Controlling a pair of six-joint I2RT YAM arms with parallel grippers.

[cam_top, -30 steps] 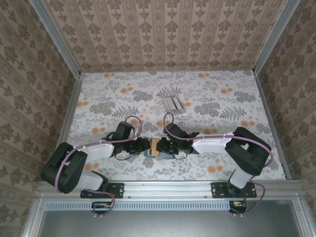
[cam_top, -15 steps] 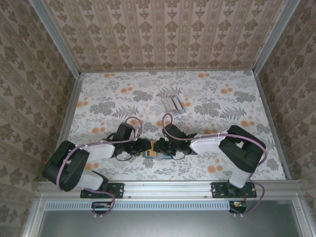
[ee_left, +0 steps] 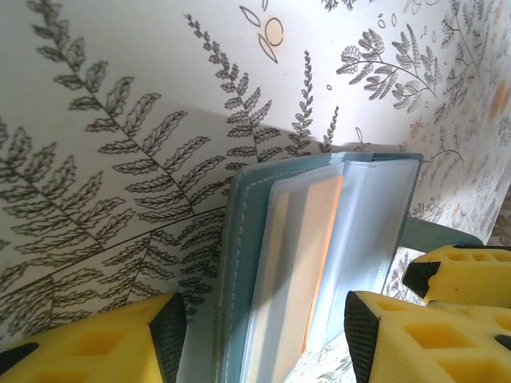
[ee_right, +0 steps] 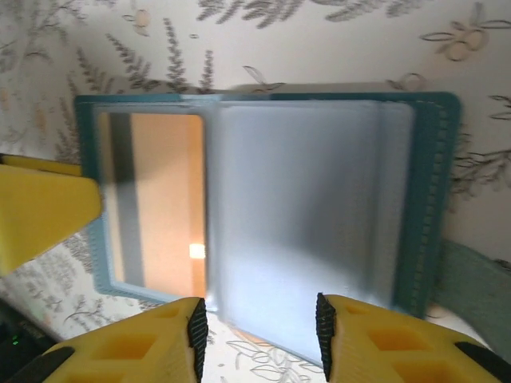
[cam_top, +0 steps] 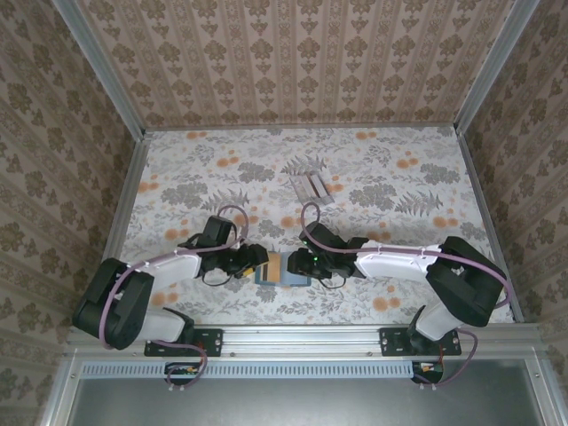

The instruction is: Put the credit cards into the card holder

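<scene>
The teal-blue card holder [cam_top: 279,269] lies open on the flowered table near the front edge, between my two grippers. In the right wrist view the holder [ee_right: 425,199] shows an orange card [ee_right: 164,199] inside its left clear pocket, with a frosted pocket leaf beside it. That orange card [ee_left: 313,239] also shows in the left wrist view, inside the holder [ee_left: 238,239]. My left gripper [ee_left: 266,339] is open, its jaws standing apart on either side of the holder's near end. My right gripper [ee_right: 260,333] is open too, at the holder's edge. Pale grey credit cards [cam_top: 311,187] lie farther back.
The table [cam_top: 177,169] is walled at the left, right and back by patterned panels. A metal rail [cam_top: 302,335] runs along the front. One finger [ee_left: 463,275] of the right gripper shows in the left wrist view, close to the holder.
Both grippers have opened from nearly shut. The holder now lies spread open on the table. The right arm's elbow has swung to the right.
</scene>
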